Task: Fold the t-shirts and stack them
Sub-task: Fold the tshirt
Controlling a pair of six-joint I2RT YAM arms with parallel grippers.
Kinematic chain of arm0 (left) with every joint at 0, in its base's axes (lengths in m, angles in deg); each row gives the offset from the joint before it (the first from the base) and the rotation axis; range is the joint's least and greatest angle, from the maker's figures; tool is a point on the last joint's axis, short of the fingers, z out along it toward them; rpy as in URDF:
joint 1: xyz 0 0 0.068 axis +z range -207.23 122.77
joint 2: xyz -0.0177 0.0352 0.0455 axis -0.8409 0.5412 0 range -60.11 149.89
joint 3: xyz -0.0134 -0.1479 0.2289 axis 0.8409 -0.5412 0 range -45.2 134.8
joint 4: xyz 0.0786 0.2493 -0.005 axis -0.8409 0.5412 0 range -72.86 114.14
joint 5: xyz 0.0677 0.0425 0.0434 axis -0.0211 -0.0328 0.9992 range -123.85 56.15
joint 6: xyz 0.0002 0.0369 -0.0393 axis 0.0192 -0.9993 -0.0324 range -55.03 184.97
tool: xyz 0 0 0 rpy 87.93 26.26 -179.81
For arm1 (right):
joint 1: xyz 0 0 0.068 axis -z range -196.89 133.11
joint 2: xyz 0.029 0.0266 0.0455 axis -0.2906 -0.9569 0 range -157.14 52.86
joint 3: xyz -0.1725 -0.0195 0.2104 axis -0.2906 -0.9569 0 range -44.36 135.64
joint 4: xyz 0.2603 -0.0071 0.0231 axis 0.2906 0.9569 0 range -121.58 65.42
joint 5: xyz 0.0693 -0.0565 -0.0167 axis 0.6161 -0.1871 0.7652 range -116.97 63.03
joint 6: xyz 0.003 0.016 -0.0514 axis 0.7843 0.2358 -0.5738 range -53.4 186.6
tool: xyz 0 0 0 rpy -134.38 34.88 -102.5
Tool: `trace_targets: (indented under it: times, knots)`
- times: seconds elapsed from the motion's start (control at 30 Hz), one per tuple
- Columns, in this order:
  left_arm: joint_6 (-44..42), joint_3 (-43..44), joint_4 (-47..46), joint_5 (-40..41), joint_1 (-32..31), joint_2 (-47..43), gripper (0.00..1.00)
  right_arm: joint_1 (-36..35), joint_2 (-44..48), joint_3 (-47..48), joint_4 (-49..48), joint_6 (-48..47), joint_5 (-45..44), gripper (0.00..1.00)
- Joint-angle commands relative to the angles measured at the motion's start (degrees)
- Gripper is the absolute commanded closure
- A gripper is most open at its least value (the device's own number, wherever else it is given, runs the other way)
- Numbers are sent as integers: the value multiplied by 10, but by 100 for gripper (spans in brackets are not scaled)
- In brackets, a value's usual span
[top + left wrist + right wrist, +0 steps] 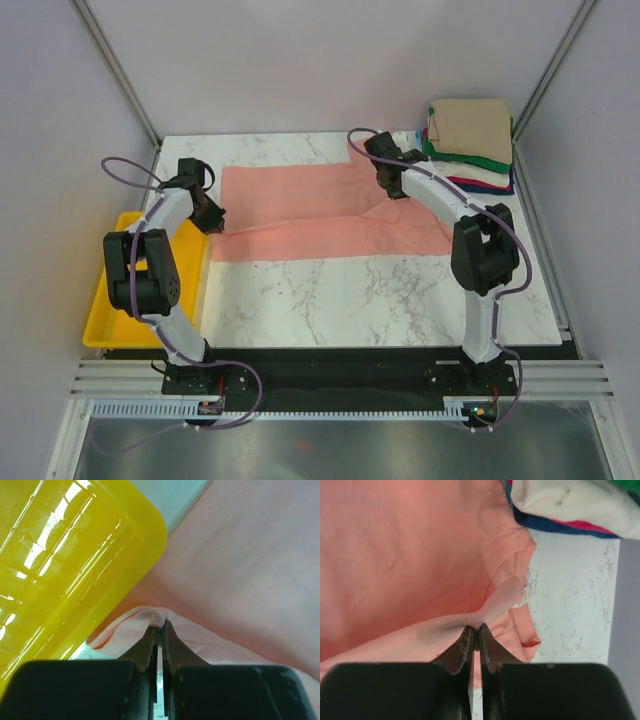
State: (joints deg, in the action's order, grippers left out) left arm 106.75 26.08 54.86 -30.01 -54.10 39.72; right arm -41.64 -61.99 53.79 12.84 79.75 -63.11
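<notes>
A salmon-pink t-shirt [320,215] lies spread across the marble table [380,300], its near half folded over the far half. My left gripper [210,215] is shut on the shirt's left edge, pinching a fold of cloth [159,617] beside the yellow tray. My right gripper [392,188] is shut on the shirt near the collar, pinching cloth [492,611]. A stack of folded t-shirts [470,145], tan on top over green, white, red and blue, sits at the far right corner; it also shows in the right wrist view [570,505].
A yellow plastic tray [105,300] hangs at the table's left edge, close to my left gripper; it fills the left wrist view's upper left [65,555]. Grey walls enclose the table on three sides.
</notes>
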Motion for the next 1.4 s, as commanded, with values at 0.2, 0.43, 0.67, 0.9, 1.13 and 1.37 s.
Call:
trace_targets:
  times: [0.2, 0.43, 0.67, 0.9, 1.13, 1.37]
  knots:
    - [-59, 170, 65, -47, 12, 73, 22, 12, -119, 250, 86, -28, -85, 10]
    - [-58, 113, 61, -16, -7, -54, 1, 27, 48, 51, 4, 48, 84, 8]
    - [-38, -109, -33, -36, -24, -207, 8, 173, 296, -375, -202, 165, 405, 10]
    - [-7, -240, -115, -58, -41, -232, 10, 261, 365, -542, -268, 190, 437, 13]
    - [45, -305, -194, -34, -40, -220, 10, 298, 302, -562, -343, 210, 471, 16]
    - [64, -341, -234, 25, -40, -195, 10, 312, 247, -569, -391, 224, 474, 25]
